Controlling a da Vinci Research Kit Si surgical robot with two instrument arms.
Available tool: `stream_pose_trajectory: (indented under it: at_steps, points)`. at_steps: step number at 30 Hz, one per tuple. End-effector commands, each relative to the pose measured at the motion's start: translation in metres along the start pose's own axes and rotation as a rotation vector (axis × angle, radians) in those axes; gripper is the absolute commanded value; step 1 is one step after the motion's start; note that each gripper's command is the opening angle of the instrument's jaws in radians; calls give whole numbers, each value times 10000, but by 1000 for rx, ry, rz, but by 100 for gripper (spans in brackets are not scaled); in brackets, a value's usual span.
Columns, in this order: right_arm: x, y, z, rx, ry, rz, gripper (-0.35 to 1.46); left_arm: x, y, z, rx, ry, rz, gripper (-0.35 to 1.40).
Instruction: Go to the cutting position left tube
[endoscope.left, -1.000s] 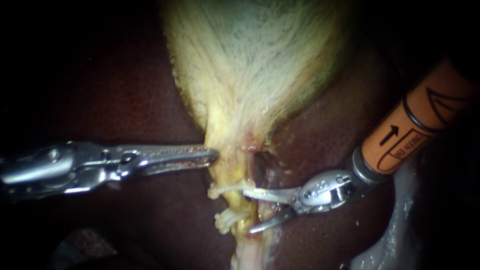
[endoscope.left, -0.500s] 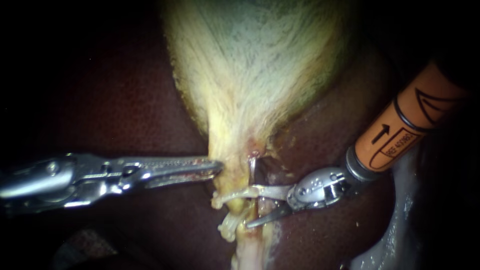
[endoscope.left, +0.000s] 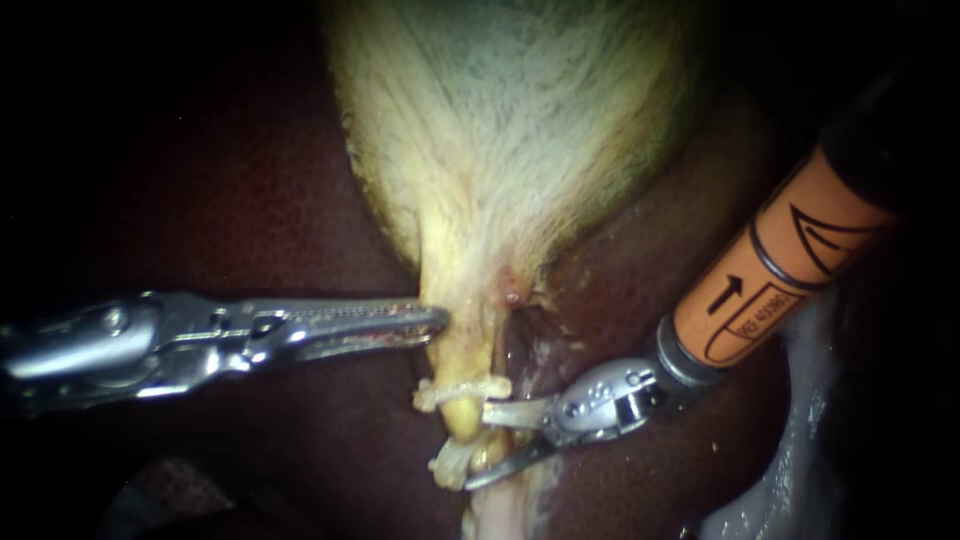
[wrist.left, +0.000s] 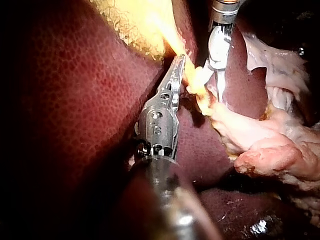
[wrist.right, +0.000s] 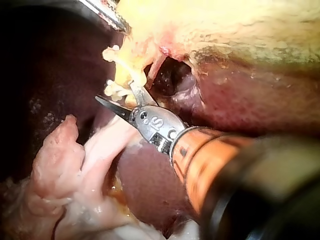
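Bright glare on gallbladder (endoscope.left: 520, 130), dark edges

The left tube (endoscope.left: 463, 418) is shown as a pale yellow, glistening strand, running downward from the tapered neck of the gallbladder (endoscope.left: 500, 150) across the dark liver (endoscope.left: 250, 200). It is crossed by two white clips, an upper clip (endoscope.left: 462, 390) and a lower clip (endoscope.left: 452, 464), set slightly apart.

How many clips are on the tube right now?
2. The upper clip sits on the tube just below the left instrument's tip; the lower clip is further down, beside the right instrument's open jaws. Others may be hidden behind tissue.
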Motion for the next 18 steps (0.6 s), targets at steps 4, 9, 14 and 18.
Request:
stream_pose_trajectory:
  at_steps: [4, 9, 14, 18]
  points:
    - [2, 9, 10, -11, 11, 24, 140, 0, -2, 0, -2, 0, 0, -5]
    - [5, 14, 17, -21, 28, 49, 142, -1, -3, 1, -3, 0, 0, -5]
    - [7, 16, 23, -14, 45, 61, 142, 0, -4, 2, -3, 0, 0, -5]
    - [9, 17, 25, -12, 51, 67, 142, 0, -4, 3, -4, 0, 0, -5]
